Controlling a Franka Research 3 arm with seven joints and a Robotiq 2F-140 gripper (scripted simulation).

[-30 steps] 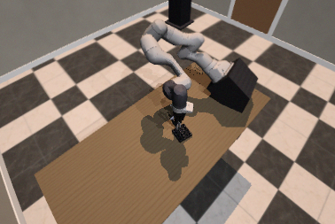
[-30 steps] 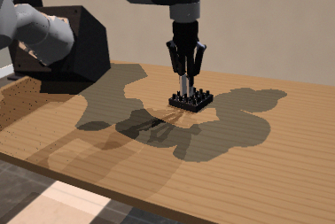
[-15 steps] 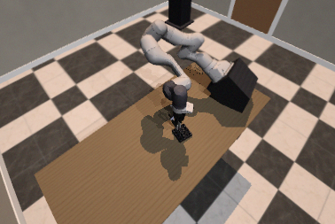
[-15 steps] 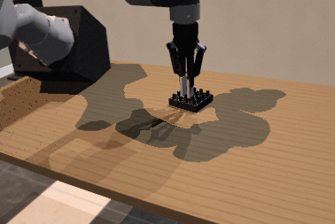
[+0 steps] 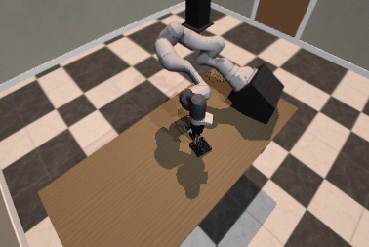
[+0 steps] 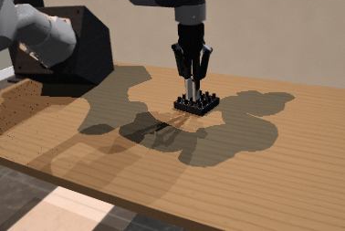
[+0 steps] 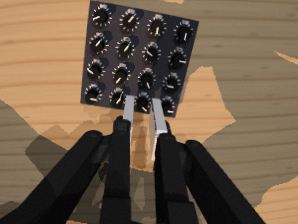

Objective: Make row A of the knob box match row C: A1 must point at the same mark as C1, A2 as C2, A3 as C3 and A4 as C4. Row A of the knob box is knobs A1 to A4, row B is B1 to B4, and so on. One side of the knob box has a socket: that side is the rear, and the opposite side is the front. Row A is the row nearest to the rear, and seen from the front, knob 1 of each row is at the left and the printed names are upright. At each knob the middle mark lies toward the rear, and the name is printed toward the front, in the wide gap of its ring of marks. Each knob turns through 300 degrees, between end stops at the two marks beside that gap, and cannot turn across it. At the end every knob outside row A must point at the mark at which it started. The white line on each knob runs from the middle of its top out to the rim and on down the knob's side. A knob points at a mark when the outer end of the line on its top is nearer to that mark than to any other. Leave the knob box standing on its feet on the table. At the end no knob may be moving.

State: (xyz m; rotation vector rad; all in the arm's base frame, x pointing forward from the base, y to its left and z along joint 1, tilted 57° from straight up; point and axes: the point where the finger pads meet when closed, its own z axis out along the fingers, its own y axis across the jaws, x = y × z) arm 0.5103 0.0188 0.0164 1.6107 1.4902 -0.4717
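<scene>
The black knob box stands flat on the table, with four rows of knobs. In the wrist view the small names seem to lie above their knobs, so row A appears as the bottom row, A1 at right. The lines of A1 and C1 both point roughly right. A2 points down-right; C2 points up-left. The lines of A3 and A4 are hard to read. My gripper is open by a narrow gap, its fingertips either side of A2; contact cannot be told.
The wooden table carries the box. The dark angular arm base stands at the table's far end in the top view. Neighbouring knobs stand close beside the fingertips. The socket is not discernible.
</scene>
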